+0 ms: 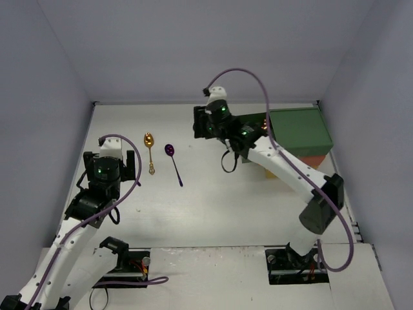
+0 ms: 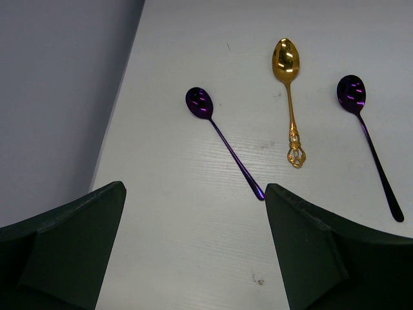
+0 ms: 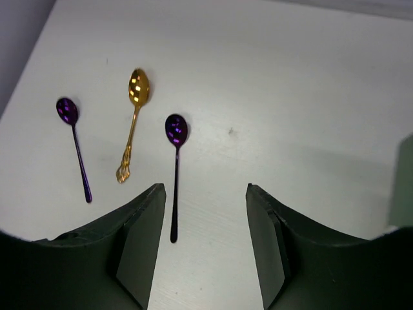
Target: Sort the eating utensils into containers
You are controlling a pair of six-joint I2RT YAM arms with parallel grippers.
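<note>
left pincer (image 2: 193, 190) gaping, empty, over handle tip of purple spoon (image 2: 199, 103) beside gold spoon (image 2: 286, 59) | right pincer (image 3: 204, 188) gaping, empty, near second purple spoon (image 3: 177, 129) across gold spoon

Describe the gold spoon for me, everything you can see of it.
The gold spoon looks like polished, mirror-bright metal. It has an oval bowl, seemingly face up, and a slim handle that ends in an ornate pierced tip. It lies flat on the white table with its bowl towards the far wall, and it touches nothing but the table. The left purple spoon and the right purple spoon flank it, both clear of it.
</note>
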